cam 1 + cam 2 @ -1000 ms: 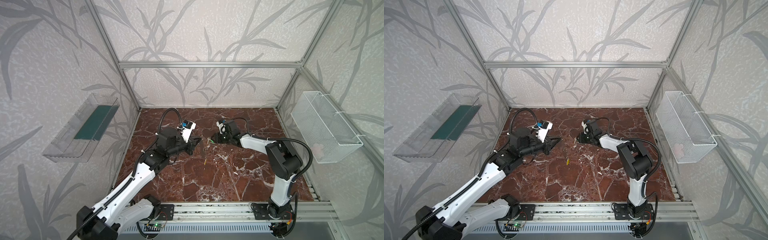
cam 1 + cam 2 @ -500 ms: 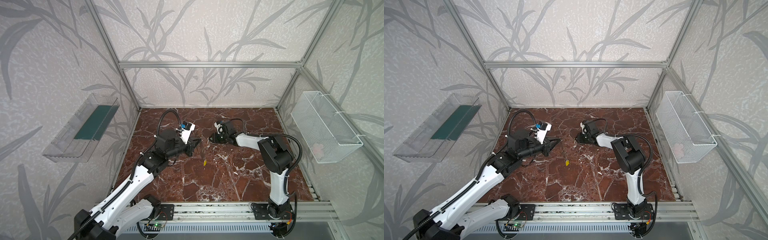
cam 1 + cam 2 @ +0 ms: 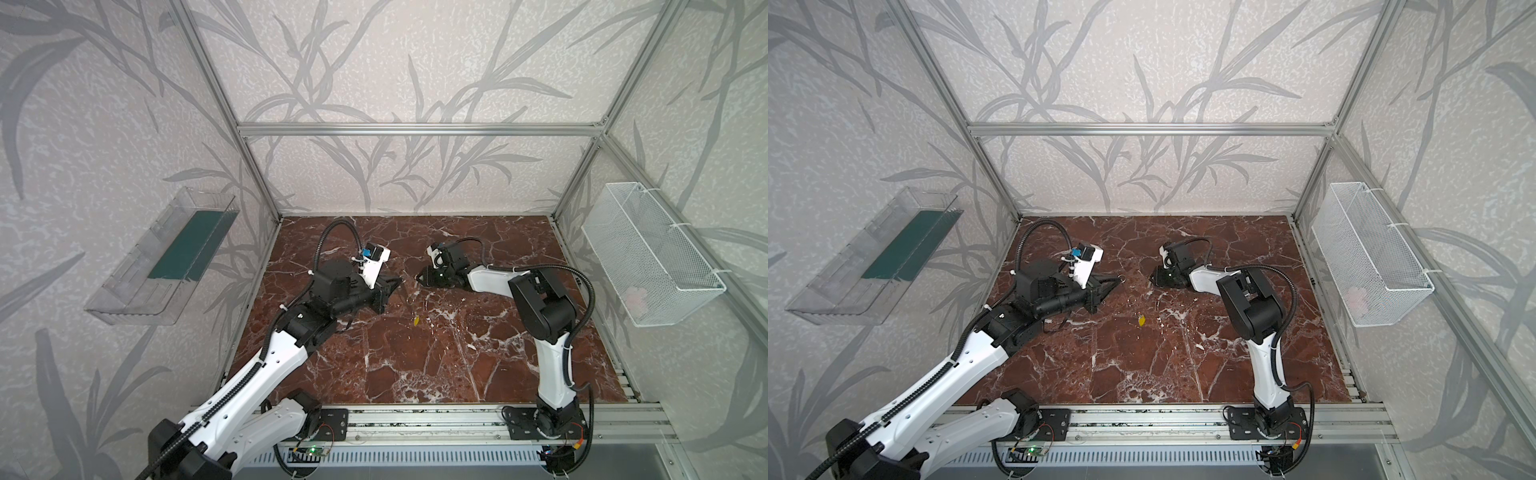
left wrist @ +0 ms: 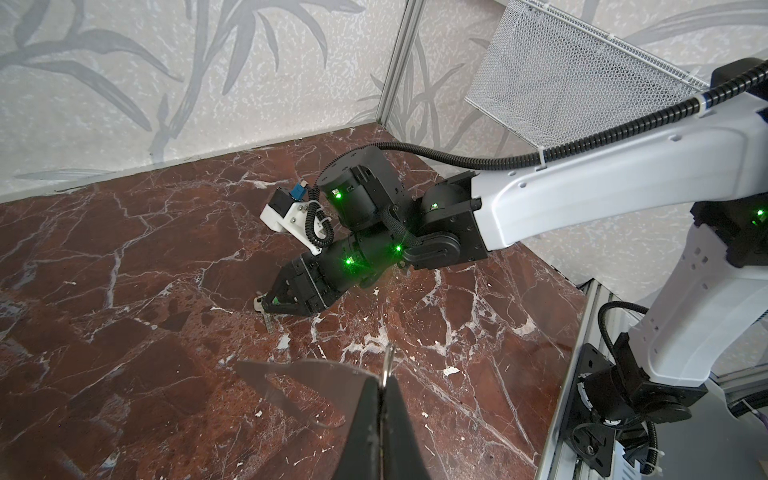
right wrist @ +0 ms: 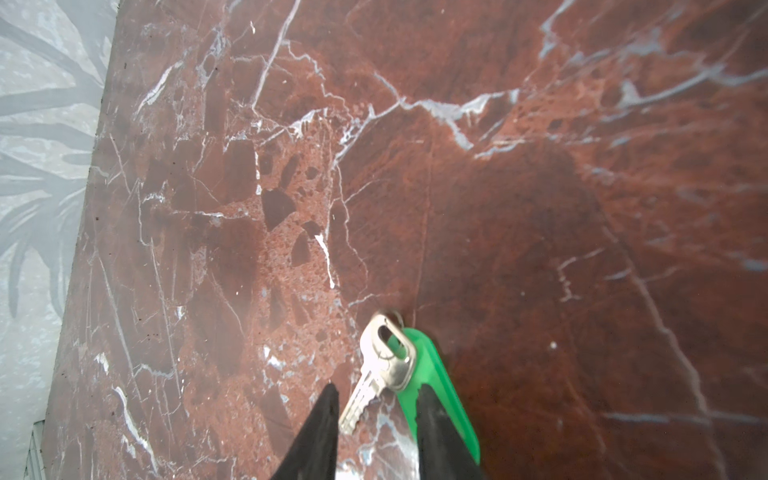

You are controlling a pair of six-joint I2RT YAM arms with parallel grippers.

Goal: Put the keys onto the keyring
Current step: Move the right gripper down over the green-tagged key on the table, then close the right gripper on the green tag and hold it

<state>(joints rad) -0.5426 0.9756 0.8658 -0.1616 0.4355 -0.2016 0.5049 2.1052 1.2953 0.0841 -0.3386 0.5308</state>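
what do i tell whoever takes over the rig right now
Grippers: the left gripper is shut on the ring, held edge-on off the table. The right gripper is open, low over the table, fingers either side of the green key, which lies there ungripped.
The yellow tag shows near the left gripper in both top views; it hangs from the ring.
Done: ring in hand.
Left: grip the green key, thread it on.
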